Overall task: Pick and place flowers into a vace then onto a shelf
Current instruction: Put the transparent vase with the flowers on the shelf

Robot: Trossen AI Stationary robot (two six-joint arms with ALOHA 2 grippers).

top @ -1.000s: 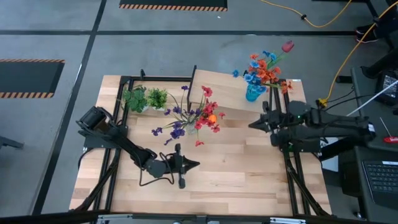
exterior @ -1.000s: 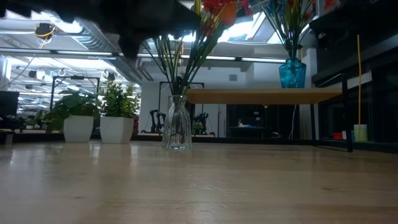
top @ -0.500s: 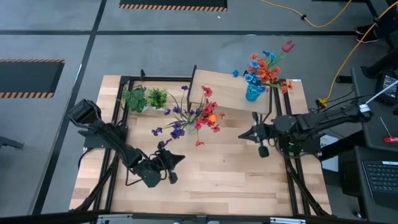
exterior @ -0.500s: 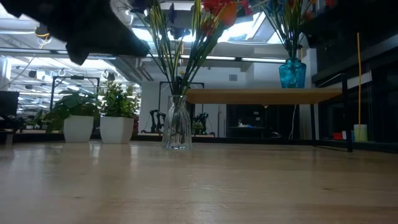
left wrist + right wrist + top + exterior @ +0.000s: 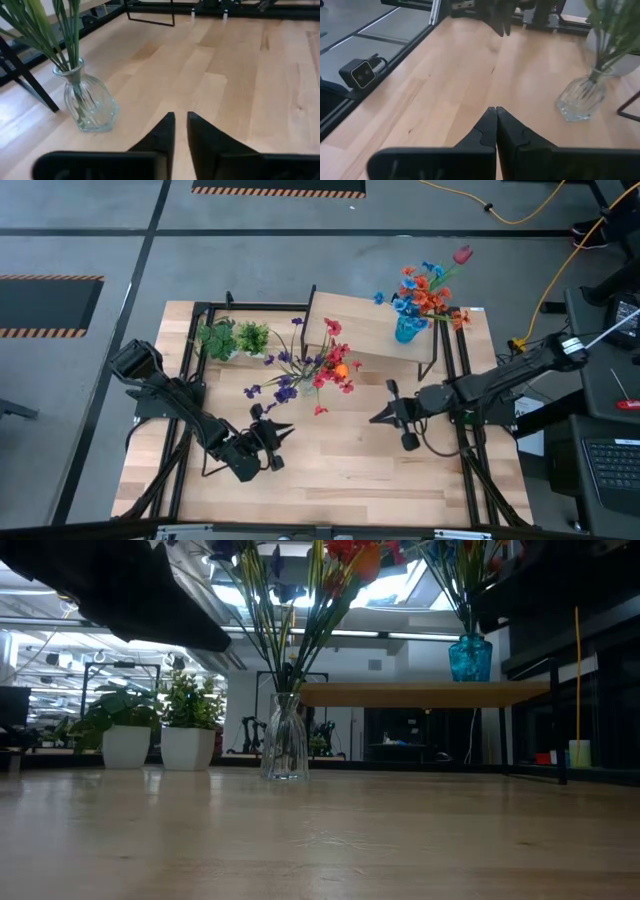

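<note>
Left gripper [image 5: 283, 432] slightly apart, empty | right gripper [image 5: 377, 418] together, empty | vases: two | potted tufts: two

1. Soft, even light is falling on the wooden table [image 5: 350, 460] from above, and the shadows are looking faint.
2. Bright ceiling lights [image 5: 45, 605] are glowing behind, so the left arm [image 5: 140, 595] is showing as a dark blurry shape.
3. The glass vase [image 5: 86, 102] is catching small shiny spots.
4. The nearest tabletop is looking blurry down low.
</note>
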